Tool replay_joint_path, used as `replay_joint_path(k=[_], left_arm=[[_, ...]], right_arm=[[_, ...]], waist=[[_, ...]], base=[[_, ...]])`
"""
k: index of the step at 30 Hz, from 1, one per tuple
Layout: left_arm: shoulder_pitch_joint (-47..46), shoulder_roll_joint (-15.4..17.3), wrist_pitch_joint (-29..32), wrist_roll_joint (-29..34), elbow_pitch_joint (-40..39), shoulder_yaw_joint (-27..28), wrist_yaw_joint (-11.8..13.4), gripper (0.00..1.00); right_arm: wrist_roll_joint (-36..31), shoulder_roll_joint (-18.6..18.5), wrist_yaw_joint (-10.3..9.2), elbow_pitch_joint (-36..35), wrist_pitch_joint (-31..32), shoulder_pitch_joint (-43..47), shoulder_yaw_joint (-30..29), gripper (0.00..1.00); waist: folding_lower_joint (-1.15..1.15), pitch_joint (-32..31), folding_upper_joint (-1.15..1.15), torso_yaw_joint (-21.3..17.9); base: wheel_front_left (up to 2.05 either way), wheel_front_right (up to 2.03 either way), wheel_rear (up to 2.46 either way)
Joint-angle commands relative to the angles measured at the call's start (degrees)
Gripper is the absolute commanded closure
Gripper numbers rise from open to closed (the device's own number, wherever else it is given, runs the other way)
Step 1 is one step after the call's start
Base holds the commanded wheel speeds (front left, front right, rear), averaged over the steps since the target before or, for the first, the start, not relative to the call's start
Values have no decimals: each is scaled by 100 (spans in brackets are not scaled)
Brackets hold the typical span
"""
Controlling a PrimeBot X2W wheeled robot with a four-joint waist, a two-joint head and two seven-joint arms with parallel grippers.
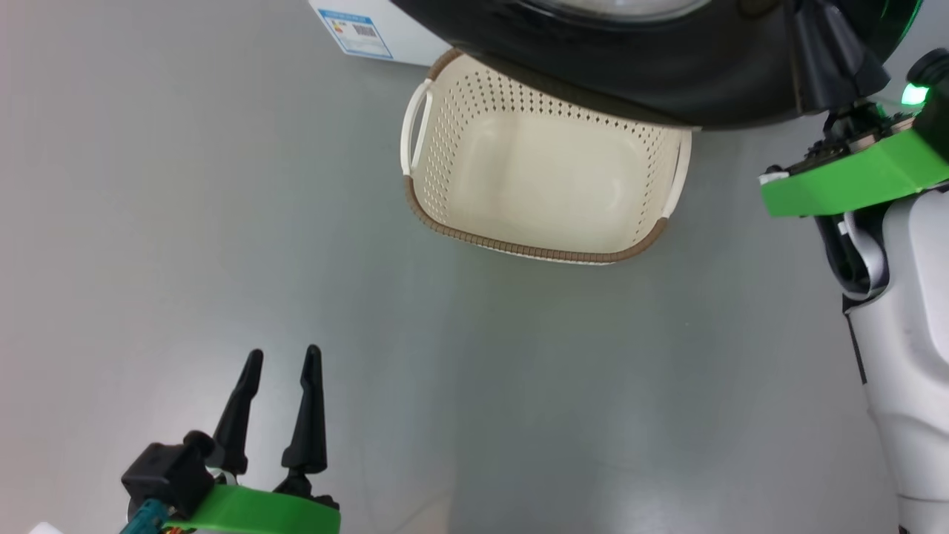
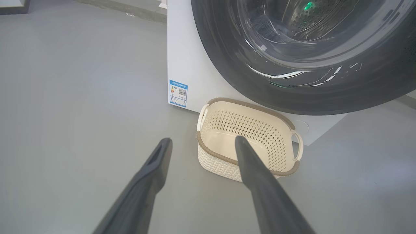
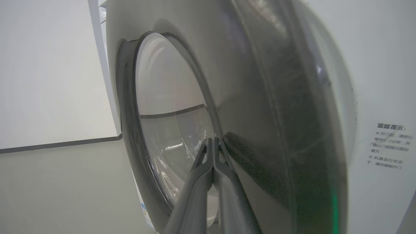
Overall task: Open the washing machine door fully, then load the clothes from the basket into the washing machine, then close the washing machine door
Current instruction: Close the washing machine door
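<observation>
The basket (image 1: 534, 251) stands on the floor below the washing machine door (image 1: 630, 78), and its inside is bare. The clothes are out of view. My left gripper (image 1: 284, 353) hovers open and holds nothing, low at the near left, well short of the basket (image 2: 247, 105). In the right wrist view my right gripper (image 3: 213, 140) is shut, its tips resting against the door's black rim (image 3: 260, 97) beside the glass. The door (image 2: 227, 65) lies across the front of the white washing machine (image 2: 188, 65), and the steel drum shows through its glass.
A blue label (image 2: 178, 93) marks the washer's lower left corner. Grey floor (image 1: 185, 222) spreads to the left and in front of the basket. My right arm's green mount (image 1: 852, 178) and pale forearm stand at the right, close to the door. A printed notice (image 3: 391, 146) sits on the washer's front.
</observation>
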Motion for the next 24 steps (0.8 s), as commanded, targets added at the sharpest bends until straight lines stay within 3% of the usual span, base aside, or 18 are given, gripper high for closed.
replay_joint_path(k=[1,24], left_arm=[[-135,55,-37,-57,-175,182,11,0],[-252,55,-37,-151,-188,-285,24,0]], right_arm=[[-79,21,8,-169,-26,-128,-7,100],[-194,-429,8,-9,-26,-967,20,100]], waist=[[-1,95,0,5],[-1,439,0,72]], base=[[0,0,0],[0,0,0]])
